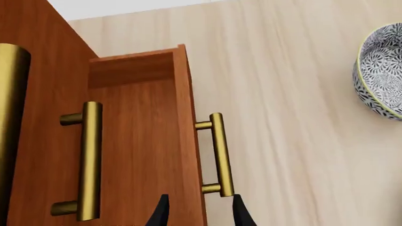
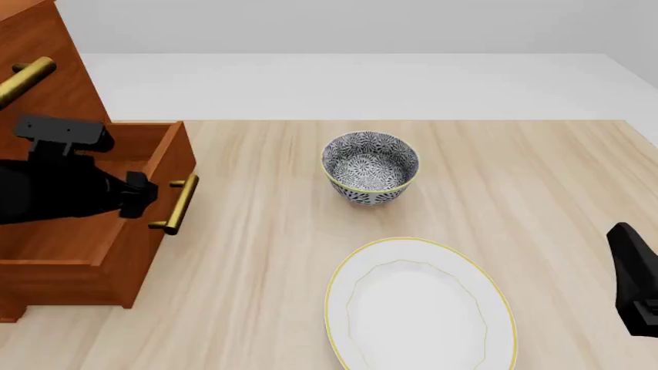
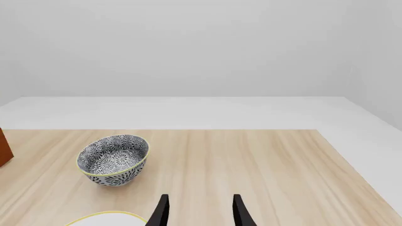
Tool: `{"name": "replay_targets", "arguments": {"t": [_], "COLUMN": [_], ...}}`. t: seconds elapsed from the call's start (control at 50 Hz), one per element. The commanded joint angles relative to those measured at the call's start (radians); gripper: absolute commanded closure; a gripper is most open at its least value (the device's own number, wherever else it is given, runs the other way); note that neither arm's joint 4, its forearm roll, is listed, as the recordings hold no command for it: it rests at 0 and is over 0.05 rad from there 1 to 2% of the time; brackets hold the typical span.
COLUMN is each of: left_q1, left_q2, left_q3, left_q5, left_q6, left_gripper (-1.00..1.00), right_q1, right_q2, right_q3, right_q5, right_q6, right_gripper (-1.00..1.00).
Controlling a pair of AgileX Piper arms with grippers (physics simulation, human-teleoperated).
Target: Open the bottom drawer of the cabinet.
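The cabinet (image 2: 64,89) stands at the table's far left. Its bottom drawer (image 2: 72,243) is pulled out toward the table's middle, and the inside shows. The drawer's brass bar handle (image 2: 179,204) faces the bowl. My left gripper (image 2: 142,194) hovers over the drawer's front edge. In the left wrist view the left gripper (image 1: 201,212) is open; its black fingertips (image 1: 161,212) stand apart on either side of the drawer's front panel, near the handle (image 1: 220,155), with no grip visible. My right gripper (image 3: 201,212) is open and holds nothing, at the table's near right (image 2: 629,270).
A patterned bowl (image 2: 370,167) sits mid-table and a white, yellow-rimmed plate (image 2: 421,308) lies nearer me. The two upper brass handles (image 1: 88,160) show on the cabinet front (image 1: 44,70). The bowl (image 3: 114,160) lies ahead of the right gripper.
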Motion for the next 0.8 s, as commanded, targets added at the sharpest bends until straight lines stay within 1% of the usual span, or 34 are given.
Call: {"name": "replay_targets", "arguments": {"t": [0.02, 0.12, 0.36, 0.8], "left_q1": [0.009, 0.02, 0.017, 0.024], "left_q2": [0.031, 0.036, 0.05, 0.126], "left_q3": [0.023, 0.034, 0.046, 0.071], "left_q5": [-0.03, -0.043, -0.059, -0.13], "left_q6": [-0.014, -0.007, -0.004, -0.002], "left_gripper": [-1.0, -1.0, -1.0, -1.0], "right_q1": [0.0, 0.0, 0.0, 0.0], "right_q2": [0.0, 0.0, 0.0, 0.0], "right_q3": [0.0, 0.0, 0.0, 0.0], "right_q5": [0.0, 0.0, 0.0, 0.0], "right_q6": [0.0, 0.0, 0.0, 0.0], "right_gripper": [-1.0, -1.0, -1.0, -1.0]}}
